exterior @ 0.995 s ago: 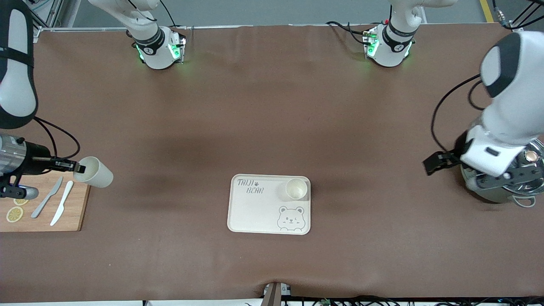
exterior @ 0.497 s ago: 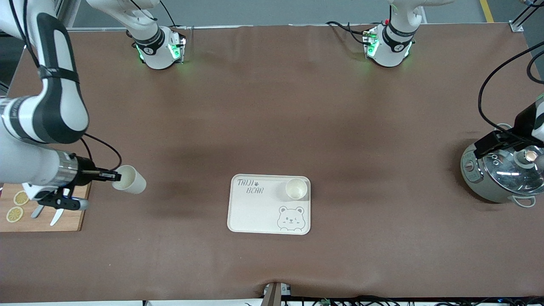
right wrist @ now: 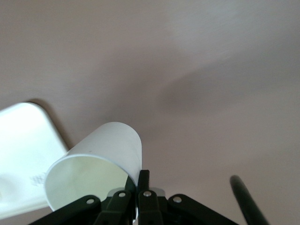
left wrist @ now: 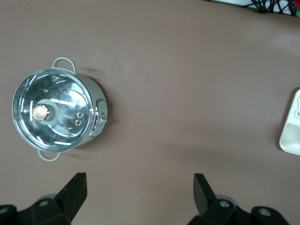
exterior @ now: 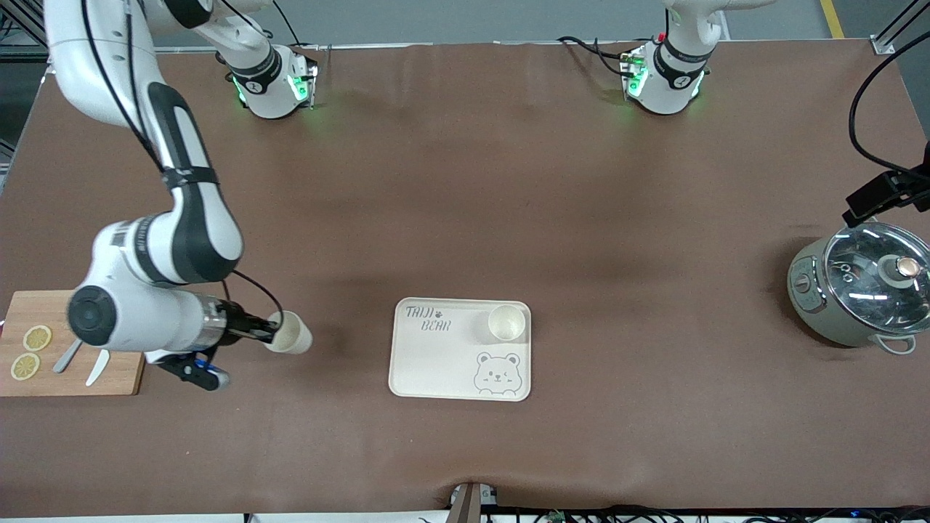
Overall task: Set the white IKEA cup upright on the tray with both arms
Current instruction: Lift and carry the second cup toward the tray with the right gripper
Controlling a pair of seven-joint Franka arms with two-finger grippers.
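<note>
My right gripper (exterior: pixel 272 336) is shut on the rim of a white cup (exterior: pixel 292 334). It holds the cup on its side above the table, between the cutting board and the tray. In the right wrist view the fingers (right wrist: pixel 143 180) pinch the cup's wall (right wrist: pixel 101 159). The cream tray (exterior: pixel 436 363) with the bear drawing lies mid-table and also shows in the right wrist view (right wrist: pixel 23 150). A flat round recess is in the tray's corner. My left gripper (exterior: pixel 875 200) is open and empty in the air near the pot; its own view (left wrist: pixel 139 187) shows nothing between the fingers.
A wooden cutting board (exterior: pixel 127 374) with lemon slices (exterior: pixel 30 351) and knives lies at the right arm's end. A steel pot with a glass lid (exterior: pixel 861 290) stands at the left arm's end and also shows in the left wrist view (left wrist: pixel 58 117).
My right gripper has carried the cup from the cutting board's edge toward the tray. My left arm has drawn back from over the pot toward the table's end.
</note>
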